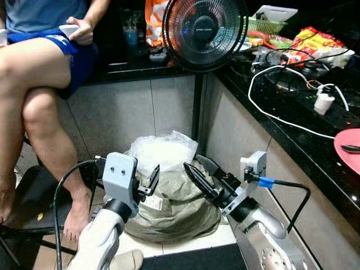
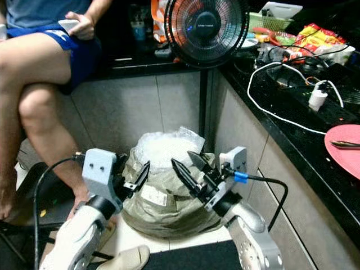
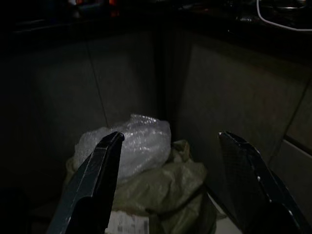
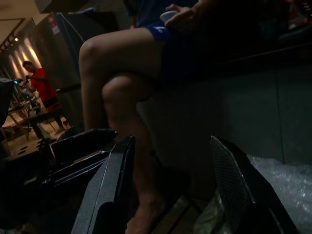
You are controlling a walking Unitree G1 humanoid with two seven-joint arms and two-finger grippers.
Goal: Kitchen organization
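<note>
In the corner where two dark tabletops [image 1: 315,140] meet, an olive sack [image 1: 169,208] sits on the floor, bubble wrap [image 1: 160,151] bulging from its top. Left tool [image 1: 151,183] and right tool [image 1: 197,171] hover just before it, both released, fingers spread. A fan [image 1: 205,31] stands on a pole in the corner; a white cable [image 1: 270,112] and pink plate [image 1: 349,147] occupy the tabletops. A person [image 1: 45,73] sits on the left.
</note>
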